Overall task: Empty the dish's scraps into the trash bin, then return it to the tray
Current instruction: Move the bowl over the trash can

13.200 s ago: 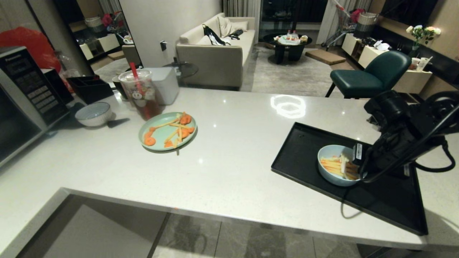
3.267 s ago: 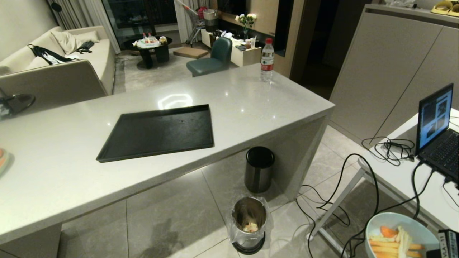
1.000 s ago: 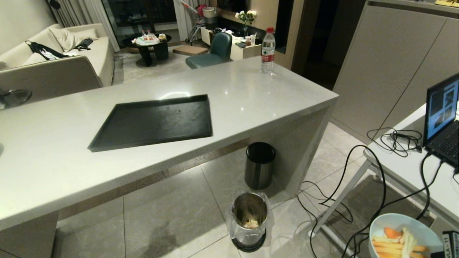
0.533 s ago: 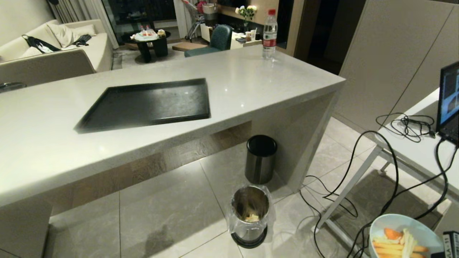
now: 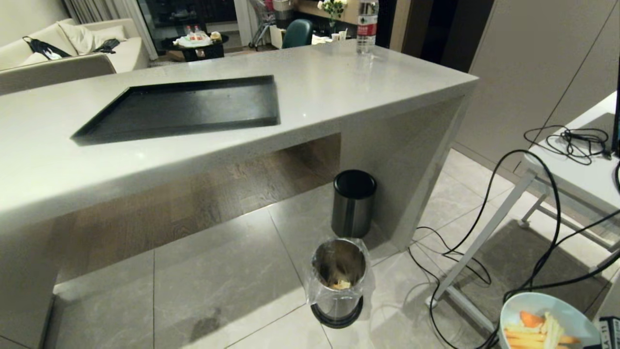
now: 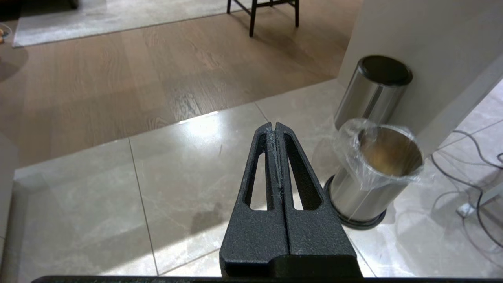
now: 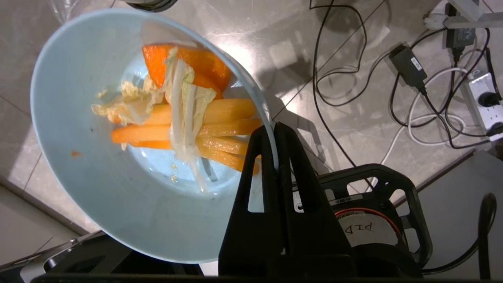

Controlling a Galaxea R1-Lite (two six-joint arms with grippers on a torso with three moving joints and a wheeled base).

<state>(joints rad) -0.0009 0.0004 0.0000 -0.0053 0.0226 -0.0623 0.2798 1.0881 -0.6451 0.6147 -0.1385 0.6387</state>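
Observation:
My right gripper (image 7: 274, 127) is shut on the rim of the dish (image 7: 90, 184), a light-blue bowl held above the floor at the lower right of the head view (image 5: 542, 310). The scraps (image 7: 196, 118), orange sticks with pale leafy bits, lie inside it (image 5: 533, 329). The trash bin (image 5: 339, 281), a steel cylinder lined with a clear bag, stands on the floor to the left of the dish and a little farther off. The black tray (image 5: 184, 106) lies bare on the counter. My left gripper (image 6: 274, 126) is shut and holds nothing, hanging near the trash bin (image 6: 373, 177).
A black-lidded steel bin (image 5: 353, 203) stands just behind the trash bin, against the counter's end wall (image 5: 402, 165). Black cables (image 5: 484, 252) trail over the floor to the right, beside a white table (image 5: 571, 174). A water bottle (image 5: 366, 26) stands at the counter's far corner.
The whole head view has sunk: the counter top and tray have slid up the picture and the floor fills more of it. The dish stays in the right gripper.

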